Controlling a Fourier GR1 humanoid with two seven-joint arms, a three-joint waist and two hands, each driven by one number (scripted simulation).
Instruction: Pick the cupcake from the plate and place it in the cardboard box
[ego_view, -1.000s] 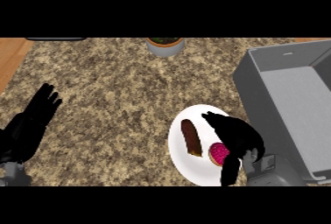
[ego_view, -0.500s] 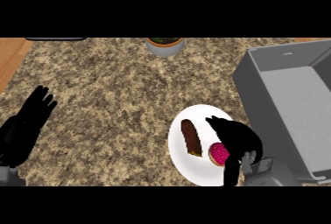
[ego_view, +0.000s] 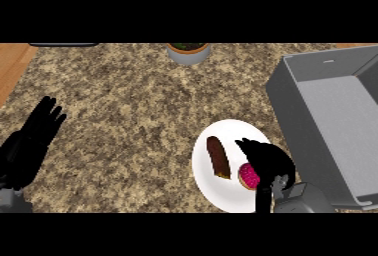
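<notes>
On the white plate (ego_view: 221, 132), your right hand (ego_view: 267, 159) curls round the pink-topped cupcake (ego_view: 248, 176) (the brown pastry (ego_view: 218, 157) lies beside it), so the grey box (ego_view: 325, 120) is just right. Left hand (ego_view: 33, 137) rests spread, well apart.

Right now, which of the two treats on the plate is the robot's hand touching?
The pink-topped cupcake, under the right hand's fingers; the long brown pastry lies apart to its left.

Even, soft light; faint shadows, no glare.
</notes>
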